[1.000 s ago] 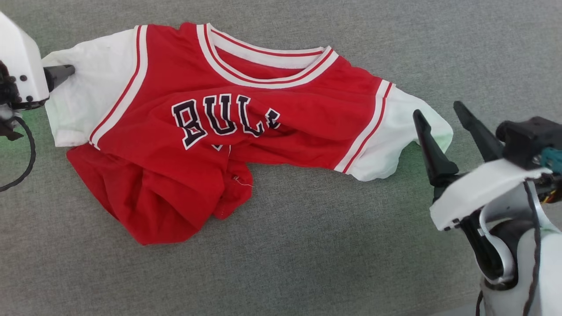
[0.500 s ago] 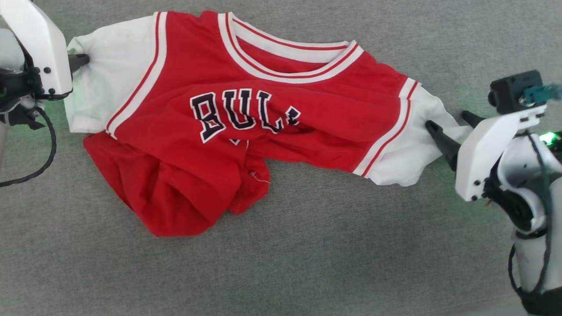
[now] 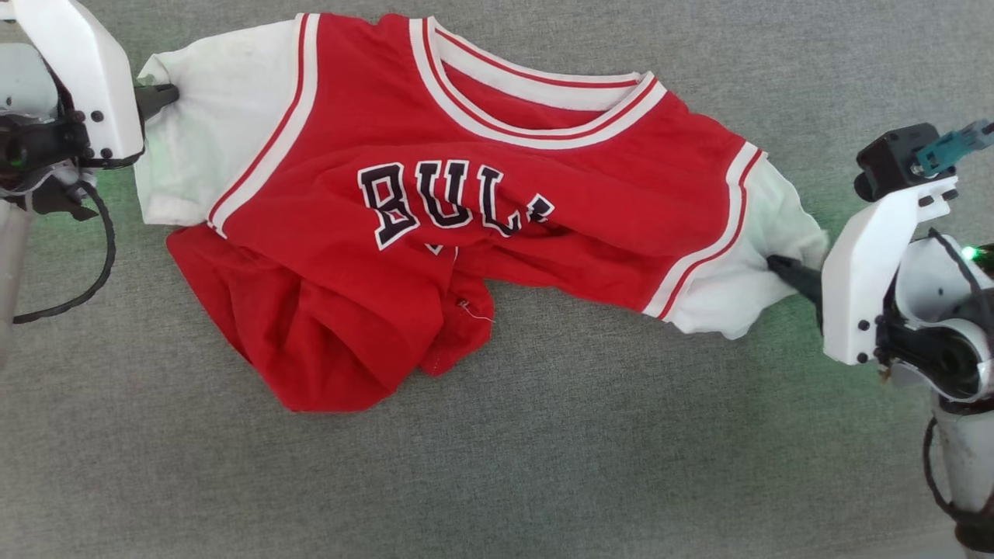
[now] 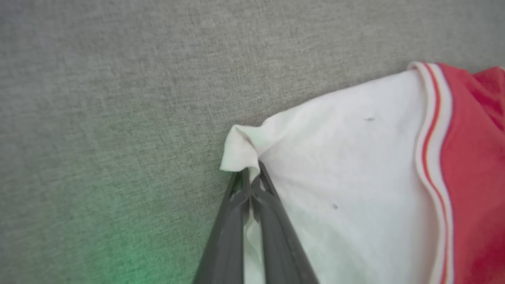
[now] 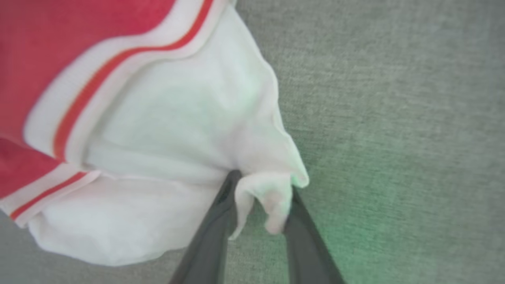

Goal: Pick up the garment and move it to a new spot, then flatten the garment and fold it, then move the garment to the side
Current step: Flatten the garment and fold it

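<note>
The garment point(image 3: 481, 140), a red jersey with white sleeves and black "BUL" lettering, lies crumpled face up on the grey surface, its lower half bunched at the lower left. My left gripper point(image 3: 161, 99) is shut on the edge of the white left sleeve; in the left wrist view the fingers point(image 4: 250, 177) pinch a fold of the sleeve point(image 4: 355, 165). My right gripper point(image 3: 783, 268) is at the other sleeve's outer edge. In the right wrist view its fingers point(image 5: 262, 185) stand apart with a bunched fold of white sleeve point(image 5: 177, 118) between them.
Grey woven cloth point(image 3: 621, 450) covers the whole work surface around the jersey. A black cable point(image 3: 97, 268) loops below the left wrist. Green light glows on the surface near both grippers.
The head view has shifted. My right gripper moved in from beside the sleeve onto its edge, and its fingers have narrowed around a fold. My left gripper closed on the left sleeve.
</note>
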You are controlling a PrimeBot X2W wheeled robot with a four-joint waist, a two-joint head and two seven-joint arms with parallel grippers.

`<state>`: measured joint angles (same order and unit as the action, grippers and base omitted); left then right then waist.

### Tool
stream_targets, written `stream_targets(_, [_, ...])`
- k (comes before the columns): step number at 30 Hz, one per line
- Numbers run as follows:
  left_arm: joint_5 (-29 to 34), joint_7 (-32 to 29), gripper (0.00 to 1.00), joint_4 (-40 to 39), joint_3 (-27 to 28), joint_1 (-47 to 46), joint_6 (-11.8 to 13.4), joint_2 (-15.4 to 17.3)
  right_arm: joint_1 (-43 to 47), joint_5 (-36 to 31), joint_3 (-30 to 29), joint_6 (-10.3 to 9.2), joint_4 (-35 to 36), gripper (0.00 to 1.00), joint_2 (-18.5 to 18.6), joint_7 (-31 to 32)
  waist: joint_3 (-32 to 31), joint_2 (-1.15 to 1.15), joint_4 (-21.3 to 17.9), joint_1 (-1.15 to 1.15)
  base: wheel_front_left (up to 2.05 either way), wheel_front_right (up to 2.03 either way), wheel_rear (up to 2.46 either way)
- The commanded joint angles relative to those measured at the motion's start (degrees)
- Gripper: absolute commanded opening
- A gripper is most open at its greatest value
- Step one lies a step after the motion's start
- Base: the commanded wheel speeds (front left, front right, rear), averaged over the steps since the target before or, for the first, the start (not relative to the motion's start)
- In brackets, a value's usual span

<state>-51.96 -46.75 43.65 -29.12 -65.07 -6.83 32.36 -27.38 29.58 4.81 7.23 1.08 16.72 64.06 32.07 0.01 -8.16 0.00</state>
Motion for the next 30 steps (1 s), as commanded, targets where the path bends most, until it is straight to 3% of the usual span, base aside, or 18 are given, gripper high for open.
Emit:
stream_targets(1, [0.4, -0.1, 0.0, 1.9, -2.1, 3.0, -0.2, -2.6, 3.3, 0.9, 2.7, 0.43, -4.2, 0.0, -2.7, -0.7, -0.4, -0.01, 0.3, 0.0, 0.0, 0.0, 0.0])
stream_targets(7, [0.5, 2.5, 0.0, 1.6, -2.1, 1.7, -0.5, -2.6, -2.0, 3.1, 0.9, 0.42, -3.3, 0.0, -3.0, -6.2, -2.9, -0.01, 1.4, 0.0, 0.0, 0.0, 0.0])
stream_targets(14, [-1.5, 6.6, 0.0, -0.9, -1.4, 0.5, -0.6, -2.4, -9.8, 3.7, -1.4, 0.24, -3.3, 0.0, -2.1, -12.1, -10.4, -0.01, 4.0, 0.0, 0.0, 0.0, 0.0])
stream_targets(24, [-3.1, 10.4, 0.0, -6.0, 0.3, -0.5, -0.6, -1.3, -19.1, 4.1, 2.0, 0.24, -7.0, 0.0, 1.7, -19.0, -19.7, -0.01, 7.1, 0.0, 0.0, 0.0, 0.0])
stream_targets(30, [-3.3, 12.2, 0.0, -9.3, 2.3, -1.8, 0.9, 0.3, -25.3, 4.6, 4.3, 0.24, -10.5, 0.0, 4.2, -25.5, -24.0, -0.01, 8.4, 0.0, 0.0, 0.0, 0.0])
